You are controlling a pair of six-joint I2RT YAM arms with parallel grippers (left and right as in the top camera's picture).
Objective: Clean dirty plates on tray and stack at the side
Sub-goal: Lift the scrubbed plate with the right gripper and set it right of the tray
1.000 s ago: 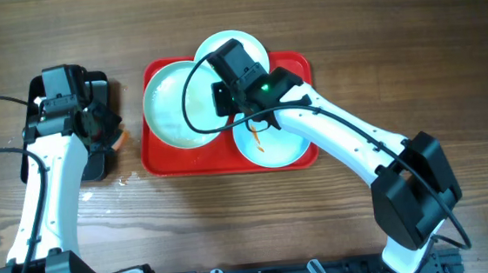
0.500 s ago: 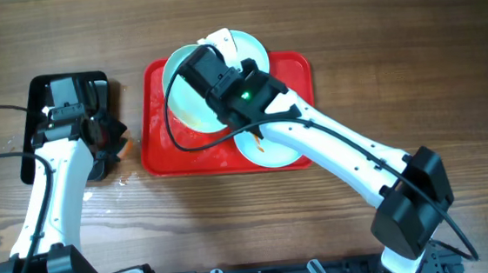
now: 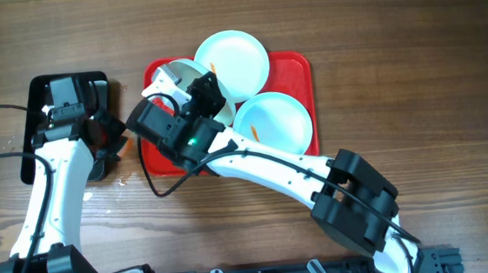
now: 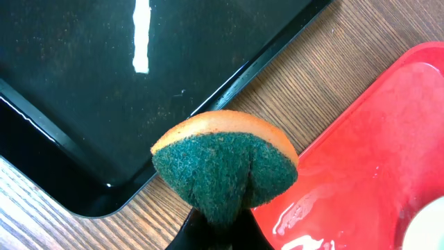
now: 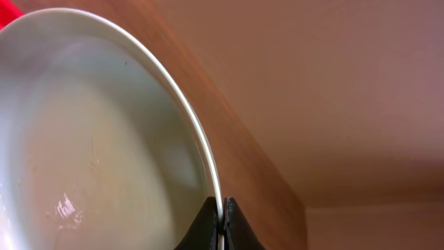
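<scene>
The right gripper [image 5: 222,221] is pinched tight on the rim of one plate [image 5: 104,139], holding it tilted on edge over the left end of the red tray [image 3: 300,71]. Two other plates [image 3: 232,63] lie on the tray just to its right. The left gripper [image 4: 220,223] squeezes a green-and-orange sponge [image 4: 225,163] above the gap between the black bin [image 4: 83,69] and the tray.

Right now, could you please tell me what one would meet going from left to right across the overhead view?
black bin → sponge → red tray, and across it: tilted plate → upper plate → lower-right plate
</scene>
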